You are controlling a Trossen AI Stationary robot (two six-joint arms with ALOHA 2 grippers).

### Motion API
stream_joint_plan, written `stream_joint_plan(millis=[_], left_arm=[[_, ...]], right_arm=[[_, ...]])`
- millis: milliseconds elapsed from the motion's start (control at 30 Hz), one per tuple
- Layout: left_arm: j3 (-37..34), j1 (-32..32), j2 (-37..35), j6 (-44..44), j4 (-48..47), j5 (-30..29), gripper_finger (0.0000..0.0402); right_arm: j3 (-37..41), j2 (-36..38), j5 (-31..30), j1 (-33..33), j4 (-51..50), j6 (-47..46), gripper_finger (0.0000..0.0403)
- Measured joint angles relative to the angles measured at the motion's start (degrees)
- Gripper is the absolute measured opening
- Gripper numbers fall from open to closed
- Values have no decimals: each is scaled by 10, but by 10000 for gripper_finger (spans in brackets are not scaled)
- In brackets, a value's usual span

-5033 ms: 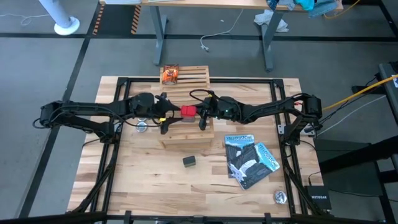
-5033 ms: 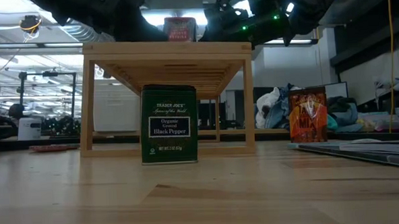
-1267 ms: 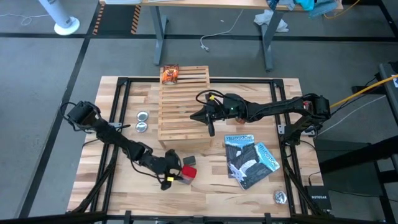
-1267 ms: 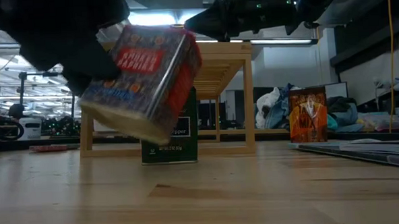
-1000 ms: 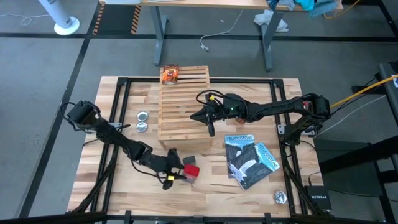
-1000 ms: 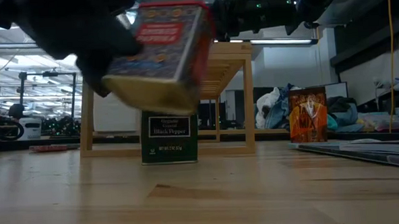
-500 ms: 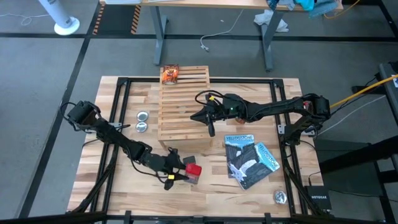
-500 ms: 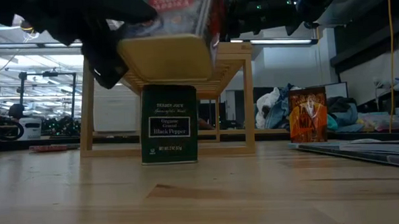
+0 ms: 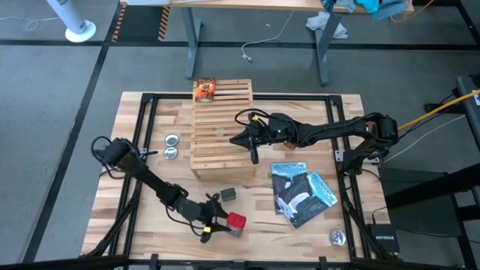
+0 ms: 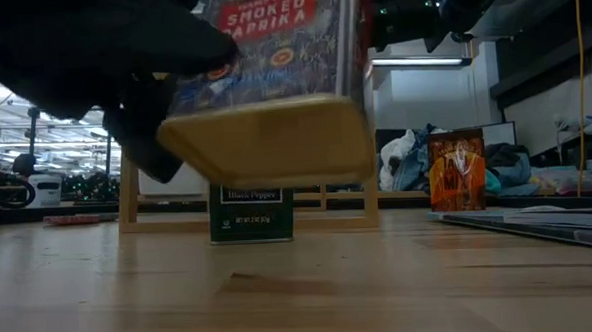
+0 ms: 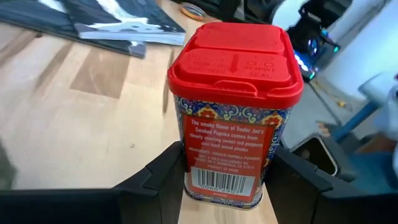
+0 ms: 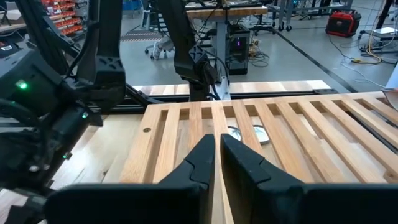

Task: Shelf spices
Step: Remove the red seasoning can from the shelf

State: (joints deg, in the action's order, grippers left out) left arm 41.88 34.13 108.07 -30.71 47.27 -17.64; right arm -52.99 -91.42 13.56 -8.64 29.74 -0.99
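This looks like a robotics lab or workshop. Beyond the gripper (image 12: 216, 149) stand height-adjustable desks (image 12: 214, 12), cables, a red case (image 12: 344, 23) and shelves of equipment on a grey concrete floor (image 9: 247, 64); the far background is perhaps more workbenches.

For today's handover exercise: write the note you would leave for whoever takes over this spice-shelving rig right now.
Left gripper: shut on the red paprika tin, held above the table's near edge, away from the shelf.
Right gripper: shut, empty, hovering over the shelf's right side.
Black pepper tin: on the table just in front of the shelf.
Orange packet: at the shelf's far left corner.
Done: nothing clearly shelved in the middle of the rack.
Left: shelve the paprika, then the pepper.
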Motion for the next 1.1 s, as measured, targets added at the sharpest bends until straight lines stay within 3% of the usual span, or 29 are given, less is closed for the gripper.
stream_joint_plan(millis=[300,867,1100], left_arm=[[11,3,13,118,-2,-42,172],[9,-6,13,191,-35,-85,172],[9,-23,50,187,-15,-87,172]], right_arm=[[0,0,0,0,-4,0,33],[0,0,0,0,-13,0,33],[0,0,0,0,-13,0,33]])
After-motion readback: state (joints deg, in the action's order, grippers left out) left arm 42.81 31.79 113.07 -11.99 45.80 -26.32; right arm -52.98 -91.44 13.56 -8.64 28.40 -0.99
